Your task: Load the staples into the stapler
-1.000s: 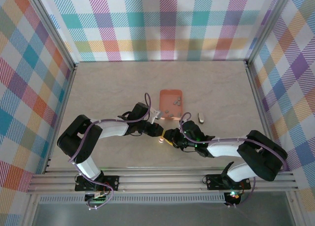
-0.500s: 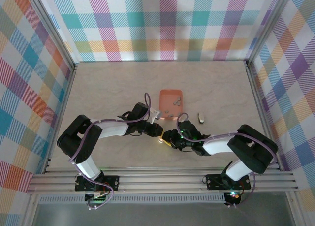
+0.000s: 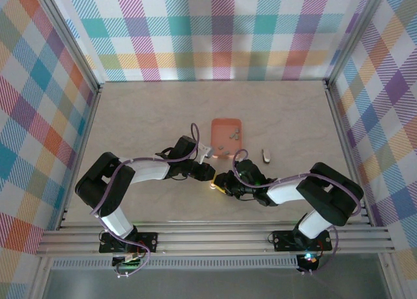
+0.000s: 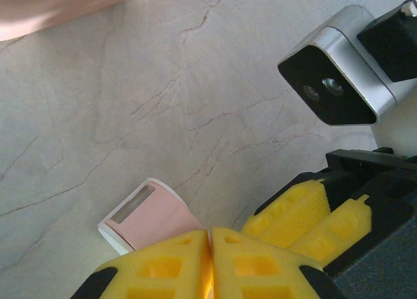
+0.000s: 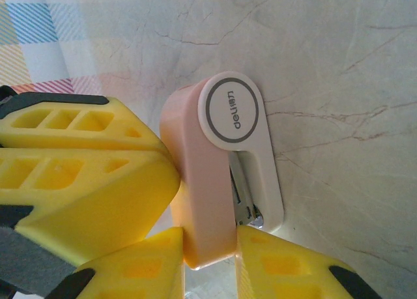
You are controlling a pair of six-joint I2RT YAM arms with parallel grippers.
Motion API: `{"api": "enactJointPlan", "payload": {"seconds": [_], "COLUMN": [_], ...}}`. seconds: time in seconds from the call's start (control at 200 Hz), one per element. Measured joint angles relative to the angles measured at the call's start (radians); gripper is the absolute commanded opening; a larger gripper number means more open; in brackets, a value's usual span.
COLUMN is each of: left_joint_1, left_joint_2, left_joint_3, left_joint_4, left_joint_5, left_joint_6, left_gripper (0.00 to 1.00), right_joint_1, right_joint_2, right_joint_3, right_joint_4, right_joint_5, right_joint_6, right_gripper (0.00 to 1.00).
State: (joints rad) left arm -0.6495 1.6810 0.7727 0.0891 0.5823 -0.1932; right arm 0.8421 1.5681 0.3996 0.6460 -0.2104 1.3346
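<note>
Marbled bench (image 3: 150,116) with a salmon-orange tray (image 3: 226,124) lying beyond the two arms. The right gripper (image 5: 208,253) has its fingers closed on the near end of the stapler (image 5: 218,149), whose long axis runs straight out from them; a metal channel shows between pink body and white part. The left gripper (image 4: 210,237) meets the stapler's pink flank crosswise, fingers pressed together, nothing visible between them. The staples (image 3: 232,135) lie loose in the tray; the unladen left arm appears slightly nearer them.

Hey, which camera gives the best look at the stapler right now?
Right wrist: the stapler shows close, pink body and white logo end. Left wrist catches one end; top external, a speck.
</note>
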Motion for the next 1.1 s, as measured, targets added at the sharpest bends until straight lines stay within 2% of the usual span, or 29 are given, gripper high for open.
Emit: {"api": "enactJointPlan", "payload": {"seconds": [0.37, 0.615, 0.795, 1.005, 1.1], "left_joint_1": [0.000, -0.003, -0.005, -0.011, -0.009], "left_joint_2": [-0.002, -0.029, -0.068, -0.146, -0.203], "left_joint_3": [0.000, -0.002, 0.004, 0.032, 0.056], "left_joint_4": [-0.001, -0.034, -0.100, -0.195, -0.219], "left_joint_5": [0.000, -0.044, -0.117, -0.192, -0.232], "left_joint_6": [0.000, -0.005, -0.019, -0.041, -0.047], "left_gripper": [0.14, 0.26, 0.36, 0.52, 0.62], "right_joint_1": [0.000, 0.001, 0.006, 0.009, 0.009], "right_joint_2": [0.004, 0.011, -0.031, -0.118, -0.164], "right_joint_3": [0.007, 0.034, 0.093, 0.159, 0.177], "right_joint_4": [-0.028, -0.077, -0.238, -0.446, -0.513], "right_joint_5": [-0.001, -0.016, 0.008, 0.056, 0.074], "right_joint_6": [0.040, 0.037, -0.014, -0.107, -0.144], "right_gripper": [0.19, 0.21, 0.30, 0.34, 0.37]}}
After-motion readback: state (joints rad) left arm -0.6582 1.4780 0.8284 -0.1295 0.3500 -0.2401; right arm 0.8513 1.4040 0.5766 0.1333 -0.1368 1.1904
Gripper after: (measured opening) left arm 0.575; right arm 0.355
